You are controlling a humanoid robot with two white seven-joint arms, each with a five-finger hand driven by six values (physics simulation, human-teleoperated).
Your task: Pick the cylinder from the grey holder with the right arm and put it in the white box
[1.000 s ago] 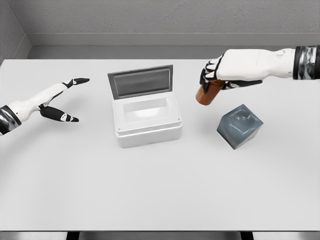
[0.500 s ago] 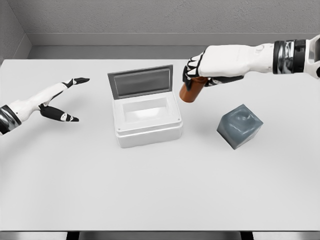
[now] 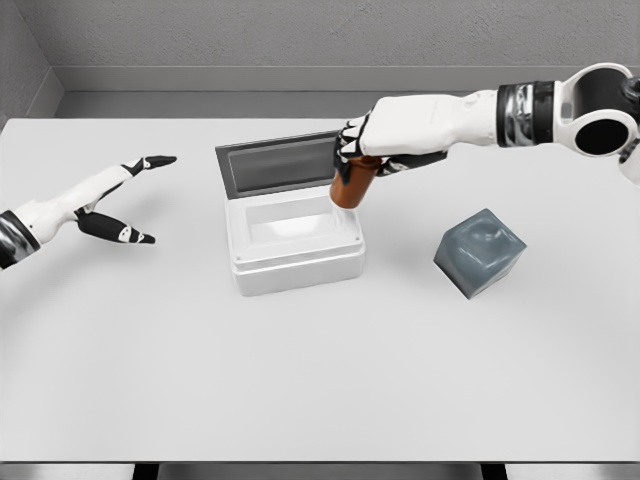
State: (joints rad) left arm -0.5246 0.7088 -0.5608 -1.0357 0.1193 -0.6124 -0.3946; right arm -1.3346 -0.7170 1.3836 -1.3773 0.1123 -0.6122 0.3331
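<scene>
Nearing box (image 3: 295, 240) rim (cyl. (image 3: 351, 184) moved left)

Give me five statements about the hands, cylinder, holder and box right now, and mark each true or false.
1. The right hand grips the brown cylinder. True.
2. The cylinder sits in the grey holder. False: the holder is empty, standing on the table to the right of the box, and the cylinder is up in the hand.
3. The white box has its lid shut. False: the lid stands open at the back.
4. The cylinder hangs at the box's back right corner, not yet let go. True.
5. The left hand holds the box. False: it rests on the table to the left of the box, fingers open, holding nothing.
</scene>
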